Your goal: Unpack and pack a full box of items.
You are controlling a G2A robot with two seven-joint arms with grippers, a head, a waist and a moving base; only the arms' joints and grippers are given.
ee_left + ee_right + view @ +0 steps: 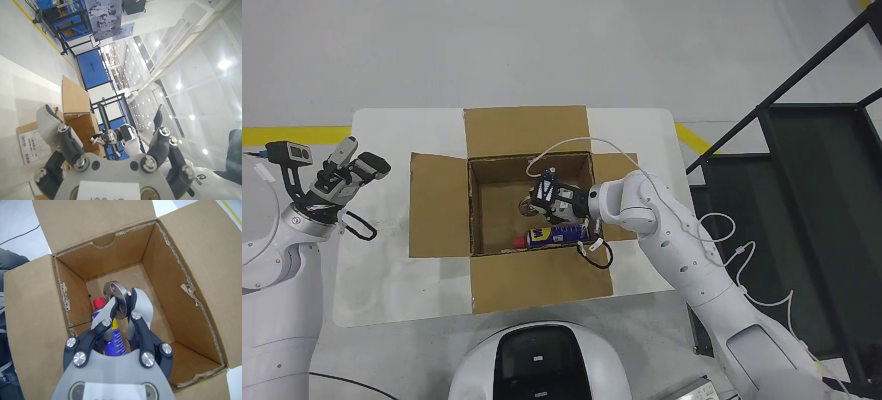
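Right tool (122,306): mine, clamped on the flange's (114,291) rim within the box (170,285), edge-on, I judge, to clear the walls.
Spray can (115,336): lying along the box's near wall.
Left tool (103,113): wide, empty, at the desk's (392,290) left edge, out of the way.

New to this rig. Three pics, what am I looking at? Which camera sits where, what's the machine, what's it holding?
It is a two-armed robot working at a white table. The top view looks down from a camera on the robot, above its arms. Each of the other two pictures comes from a camera on one wrist, looking along that arm's gripper.

On the table stands an open cardboard box with its flaps folded out. The right gripper is inside the box, shut on a round metal flange with bolt holes. A blue spray can with a red cap lies on the box floor close by. The left gripper is open and empty, near the table's edge, away from the box.
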